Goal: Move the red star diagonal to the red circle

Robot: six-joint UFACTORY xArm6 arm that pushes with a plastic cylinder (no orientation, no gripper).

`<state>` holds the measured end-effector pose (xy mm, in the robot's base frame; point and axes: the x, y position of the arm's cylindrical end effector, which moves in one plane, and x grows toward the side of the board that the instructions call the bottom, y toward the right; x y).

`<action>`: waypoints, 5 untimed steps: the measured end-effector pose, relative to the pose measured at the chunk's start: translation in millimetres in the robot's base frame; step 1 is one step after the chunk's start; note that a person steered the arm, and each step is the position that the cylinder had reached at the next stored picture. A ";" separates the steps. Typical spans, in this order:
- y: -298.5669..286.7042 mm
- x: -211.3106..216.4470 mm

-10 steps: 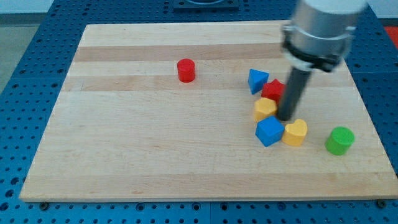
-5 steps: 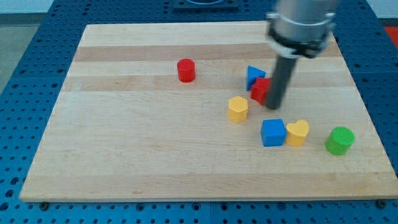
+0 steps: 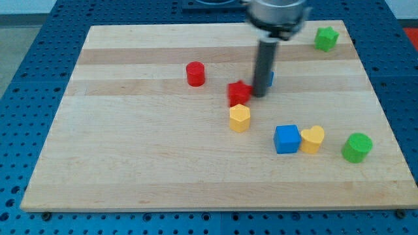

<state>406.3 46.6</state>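
A pale wooden board point(image 3: 130, 163) lies on a blue perforated table point(image 3: 26, 39), and I am steering a dark rod over it. There is no claw on this arm, so nothing is held or opened; my tip point(image 3: 259, 96) stands on the board just at the view's right of the red star point(image 3: 239, 93), touching it or nearly so.

The red star sits a little above the board's middle. It is blurred enough that I cannot tell which way its points face, and it shows no clear long axis. The red circle point(image 3: 195, 74), a short upright cylinder, is to the star's upper left, near but apart, with bare wood between them.

Just below the star is a yellow block point(image 3: 240, 118), six-sided as far as I can tell, very close to it. A blue block point(image 3: 270, 78) is mostly hidden behind my rod on the view's right; its shape cannot be made out.

Toward the lower right, a blue cube point(image 3: 287, 139) touches a yellow heart-like block point(image 3: 312, 139), and a green cylinder point(image 3: 356, 147) stands near the right edge. A green star-like block point(image 3: 326, 38) sits at the top right corner.

Apart from the red circle, the left half of the board is open wood, as is the bottom strip.
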 end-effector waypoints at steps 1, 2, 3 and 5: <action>-55.6 0.0; -17.9 3.6; -29.3 25.3; -140.8 26.1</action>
